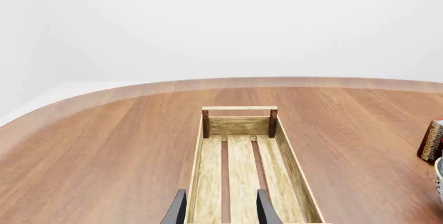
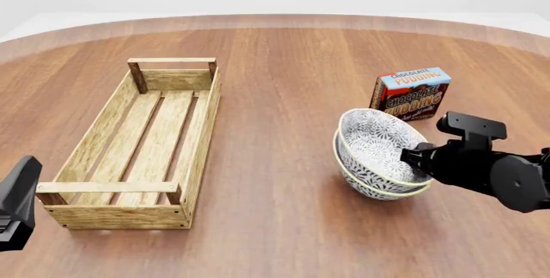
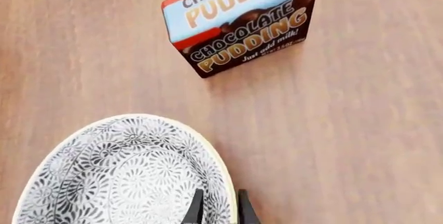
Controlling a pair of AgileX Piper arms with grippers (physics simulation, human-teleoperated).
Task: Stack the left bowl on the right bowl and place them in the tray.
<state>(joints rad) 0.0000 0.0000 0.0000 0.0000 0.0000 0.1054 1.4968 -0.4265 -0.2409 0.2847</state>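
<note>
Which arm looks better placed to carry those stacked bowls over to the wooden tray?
The right arm, probably. Its claw already pinches the rim of the stacked bowls, while the left claw hovers open beside the tray, away from them.

You work at one table point(image 2: 284, 46), a reddish-brown wood top with grain running away from you in the front view. Its far edge curves in an arc from 10 o'clock through 12 to 2 o'clock, finished with a paler band point(image 1: 291, 82). Beyond the edge a plain white floor point(image 1: 62, 90) meets a plain white wall point(image 1: 229, 22) with barely a visible seam. Light is soft and even; shadows on the top are faint and short.
</note>
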